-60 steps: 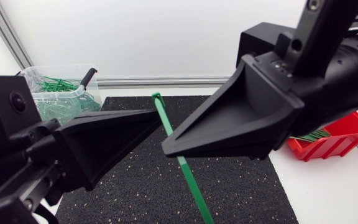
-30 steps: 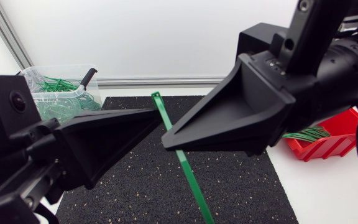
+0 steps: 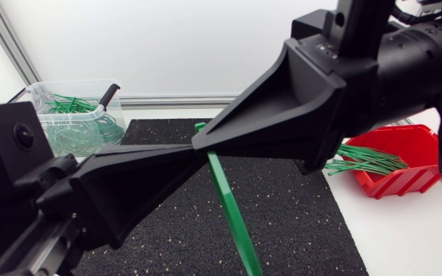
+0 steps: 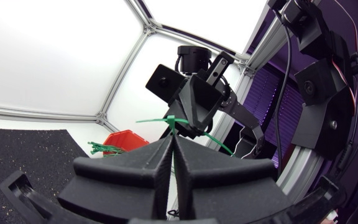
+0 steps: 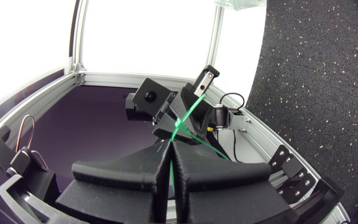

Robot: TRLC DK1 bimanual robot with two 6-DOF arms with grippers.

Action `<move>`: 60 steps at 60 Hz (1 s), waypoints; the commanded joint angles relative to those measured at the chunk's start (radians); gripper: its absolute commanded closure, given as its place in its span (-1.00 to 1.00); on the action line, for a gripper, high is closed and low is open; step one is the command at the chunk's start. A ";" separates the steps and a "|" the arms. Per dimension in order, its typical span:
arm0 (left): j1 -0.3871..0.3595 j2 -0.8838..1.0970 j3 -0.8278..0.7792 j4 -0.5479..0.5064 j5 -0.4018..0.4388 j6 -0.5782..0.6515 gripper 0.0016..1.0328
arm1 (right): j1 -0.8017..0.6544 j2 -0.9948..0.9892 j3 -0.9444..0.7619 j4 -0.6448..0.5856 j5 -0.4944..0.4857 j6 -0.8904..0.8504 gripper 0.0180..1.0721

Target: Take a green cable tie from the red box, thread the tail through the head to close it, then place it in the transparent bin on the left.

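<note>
Both arms are raised close under the head camera, their tips meeting over the black mat (image 3: 298, 222). My left gripper (image 3: 192, 153) and my right gripper (image 3: 196, 143) are each shut on the same green cable tie (image 3: 229, 207). The tie's upper end sticks up just behind the tips and its long tail hangs down toward the mat's front. In the left wrist view the tie (image 4: 169, 120) shows at the tip of my left gripper (image 4: 171, 142). In the right wrist view the tie (image 5: 188, 115) runs from my right gripper (image 5: 169, 148) across to the other arm.
The transparent bin (image 3: 52, 92) stands at the back left, holding several green ties and a black handle (image 3: 110, 93). At the right the red box (image 3: 417, 172) holds a bundle of green ties (image 3: 363, 162). A metal frame rail (image 3: 175, 100) borders the table's back.
My right gripper has moved left and upward, its tip now crossing above the left gripper's tip. The tie has shifted slightly right with it, and the red box shows more.
</note>
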 commanded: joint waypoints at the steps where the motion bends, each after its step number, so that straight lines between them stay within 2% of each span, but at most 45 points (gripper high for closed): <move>1: -0.030 -0.008 -0.021 0.012 0.000 0.030 0.92 | -0.015 0.038 0.043 0.000 0.024 0.034 0.89; 20: -0.033 -0.022 -0.026 0.012 -0.010 0.045 0.92 | -0.030 0.082 0.019 0.002 0.024 0.034 0.88; 26: -0.026 -0.017 -0.029 0.012 -0.012 0.056 0.92 | -0.036 0.064 0.006 0.002 0.016 0.033 0.48; 32: -0.014 -0.013 -0.033 0.020 -0.012 0.076 0.92 | -0.029 0.032 -0.004 0.002 0.016 0.033 0.35; 52: 0.058 -0.010 -0.050 0.027 0.002 0.193 0.92 | -0.059 -0.026 0.006 -0.012 0.019 0.026 0.35; 60: 0.063 -0.011 -0.061 0.023 0.008 0.255 0.92 | -0.087 -0.019 0.012 -0.006 0.016 0.022 0.35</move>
